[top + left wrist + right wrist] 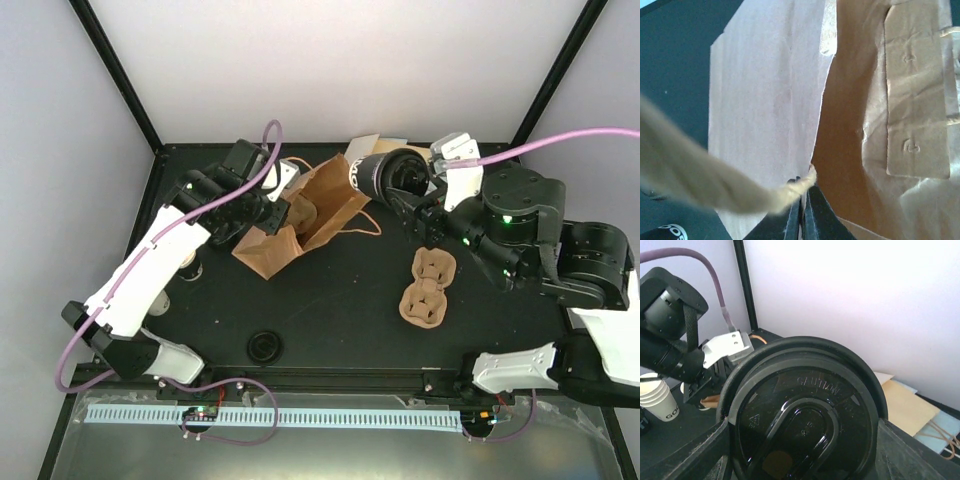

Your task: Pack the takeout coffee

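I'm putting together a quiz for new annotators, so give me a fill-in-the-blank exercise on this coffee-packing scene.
1. Of the left gripper and the right gripper, the one shut on the mouth edge of the brown paper bag is the ____.
2. The right gripper holds a paper cup with a black sleeve, capped by a ____ round lid.
3. Every pocket of the brown moulded-pulp cup carrier is ____.
Missing words: left; black; empty.

Bag point(765, 100) – matt creased kraft paper; lid point(805, 425) – glossy black plastic; carrier point(427, 288) rough pulp
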`<state>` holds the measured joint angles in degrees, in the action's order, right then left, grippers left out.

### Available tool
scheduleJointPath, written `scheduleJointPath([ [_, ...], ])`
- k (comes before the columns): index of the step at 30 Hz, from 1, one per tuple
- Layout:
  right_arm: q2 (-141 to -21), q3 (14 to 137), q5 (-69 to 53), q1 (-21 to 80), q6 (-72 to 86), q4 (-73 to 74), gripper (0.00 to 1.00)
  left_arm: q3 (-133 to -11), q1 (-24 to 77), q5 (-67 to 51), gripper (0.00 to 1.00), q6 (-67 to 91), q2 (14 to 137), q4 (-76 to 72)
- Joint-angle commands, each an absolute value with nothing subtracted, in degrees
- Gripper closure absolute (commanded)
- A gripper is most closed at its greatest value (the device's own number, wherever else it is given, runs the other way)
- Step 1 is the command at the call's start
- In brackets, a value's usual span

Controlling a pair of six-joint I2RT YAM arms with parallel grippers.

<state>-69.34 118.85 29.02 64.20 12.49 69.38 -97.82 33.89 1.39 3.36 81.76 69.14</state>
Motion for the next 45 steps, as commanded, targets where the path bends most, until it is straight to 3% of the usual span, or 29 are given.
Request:
scheduleJointPath([
  [1, -70.57, 116.64, 27.94, 64.07, 7.36, 64.41, 0.44, -96.23, 37.35, 2.68, 0.99, 2.26, 78.88, 66.67],
  [8, -70.24, 104.32, 24.91, 64.07, 7.14, 60.83, 0.46, -94.59, 42.0, 7.55, 0.98, 2.94, 76.83, 65.57],
  [20, -59.83, 78.04, 17.39, 64.07, 10.38, 47.01, 0.52, -92.03, 44.5, 7.76, 0.98, 4.42, 75.02, 64.0],
  [36, -59.18, 64.87, 10.28, 67.09, 11.81, 43.4, 0.53, -87.36, 48.81, 8.61, 0.98, 3.21, 69.23, 59.77],
  [45, -57.81, 57.87, 16.11, 74.82, 15.97, 43.24, 0.54, -82.1, 53.17, 8.88, 0.98, 2.5, 65.13, 55.78],
])
